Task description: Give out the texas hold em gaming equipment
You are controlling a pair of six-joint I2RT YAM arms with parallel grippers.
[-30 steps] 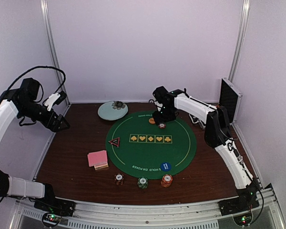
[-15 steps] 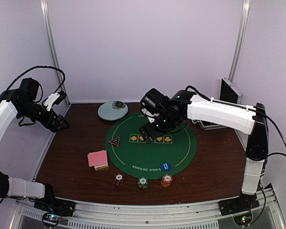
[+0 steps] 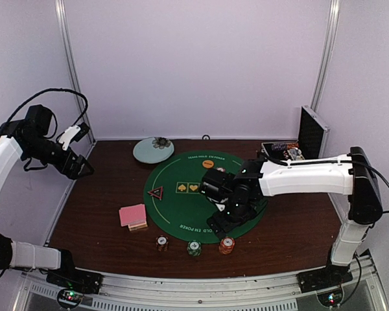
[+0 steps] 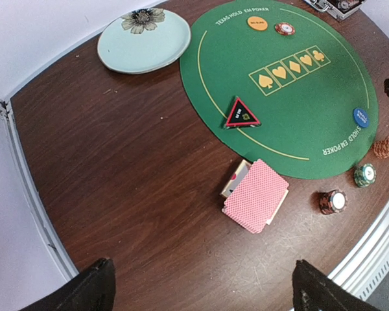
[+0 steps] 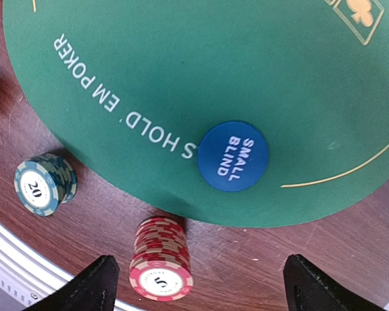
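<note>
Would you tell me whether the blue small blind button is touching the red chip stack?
Apart. The right wrist view shows green mat between the small blind button and the red chip stack.

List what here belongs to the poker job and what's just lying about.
Job: cards, red chips, green chips, dark chips, blue button, orange button, triangle marker.
Lying about: plate, case.
</note>
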